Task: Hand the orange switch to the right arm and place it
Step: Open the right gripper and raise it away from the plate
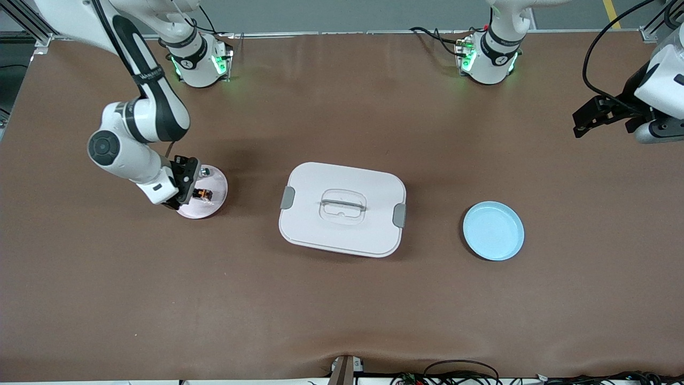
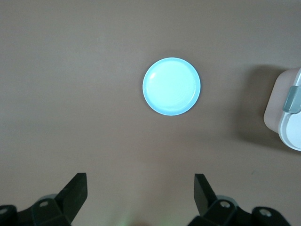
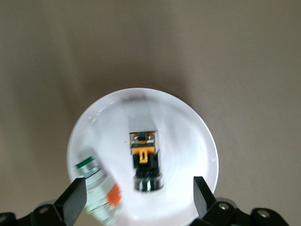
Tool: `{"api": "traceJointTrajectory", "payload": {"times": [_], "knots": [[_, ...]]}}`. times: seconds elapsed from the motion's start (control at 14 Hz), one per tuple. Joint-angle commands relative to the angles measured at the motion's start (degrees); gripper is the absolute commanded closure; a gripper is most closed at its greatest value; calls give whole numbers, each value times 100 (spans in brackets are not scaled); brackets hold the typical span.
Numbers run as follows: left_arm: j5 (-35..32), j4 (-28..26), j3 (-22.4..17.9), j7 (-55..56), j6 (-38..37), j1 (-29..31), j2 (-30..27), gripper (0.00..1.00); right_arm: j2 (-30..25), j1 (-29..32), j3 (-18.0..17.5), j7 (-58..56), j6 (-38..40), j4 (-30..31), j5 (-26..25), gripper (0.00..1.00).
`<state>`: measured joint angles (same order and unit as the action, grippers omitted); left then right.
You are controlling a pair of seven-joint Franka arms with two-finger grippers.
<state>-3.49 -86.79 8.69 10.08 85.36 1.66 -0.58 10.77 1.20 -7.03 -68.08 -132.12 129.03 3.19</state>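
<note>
On the worktop [image 1: 342,321] I see the white lidded box [image 1: 342,208] in the middle, the empty blue plate [image 1: 493,231] toward the left arm's end, and the pale pink plate [image 1: 214,184] toward the right arm's end. The orange switch [image 3: 144,157] lies on that pink plate, directly under my right claw [image 3: 139,197], whose fingers stand wide and empty on either side of it. I judge it light, rigid and a bit slick, best pinched across its flat black sides. A green-topped piece [image 3: 89,169] sits just beside it, possibly touching; the view blurs there. My left claw [image 2: 140,195] waits, wide and empty, over bare worktop.
</note>
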Motion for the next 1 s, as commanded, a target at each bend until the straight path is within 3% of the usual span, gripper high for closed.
{"api": "traceJointTrajectory", "payload": {"times": [0.0, 0.21, 0.5, 0.93], "knots": [[103, -101, -34, -103, 51, 18, -144, 0, -137, 91, -70, 1510, 1306, -806, -125, 0], [111, -101, -34, -112, 51, 27, -144, 0, -163, 100, -70, 2640, 2067, -1870, -475, 0], [111, -101, -34, -103, 60, 18, -144, 0, 3, 460, -53, 4098, 3252, -3451, -538, 0], [111, -101, -34, -103, 60, 18, -153, 0, 74, 776, -53, 5205, 3692, -4421, -539, 0]]}}
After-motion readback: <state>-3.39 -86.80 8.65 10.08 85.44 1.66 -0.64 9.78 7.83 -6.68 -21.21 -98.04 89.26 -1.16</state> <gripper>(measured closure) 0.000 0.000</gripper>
